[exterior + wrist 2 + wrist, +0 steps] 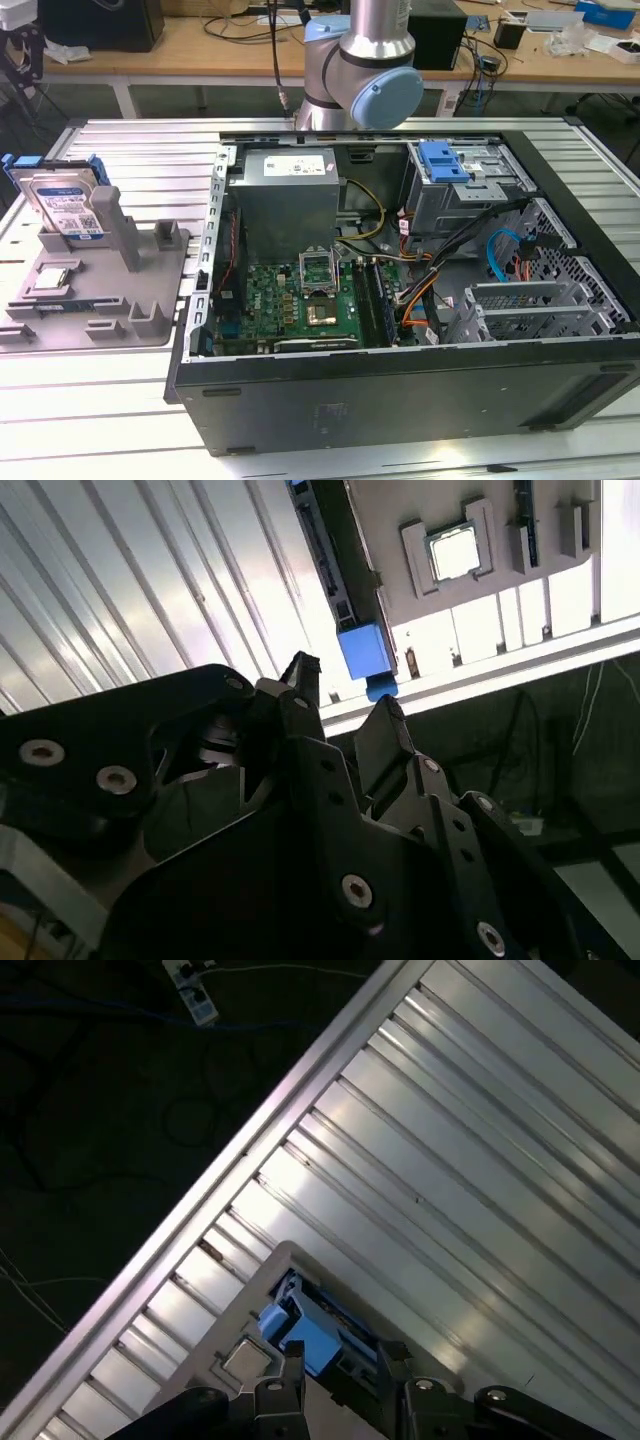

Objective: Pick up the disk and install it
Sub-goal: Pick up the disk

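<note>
Exterior view: the disk stands on edge in a grey holder beside the open computer case, its white-and-blue label unreadable. Both wrist views: the gripper, jaws apart and empty, hangs near the disk's blue frame.

The disk stands on edge, leaning back, in a grey fixture on the slatted table. It is well off to the exterior view's left of the arm, which rises behind the open computer case.
</note>
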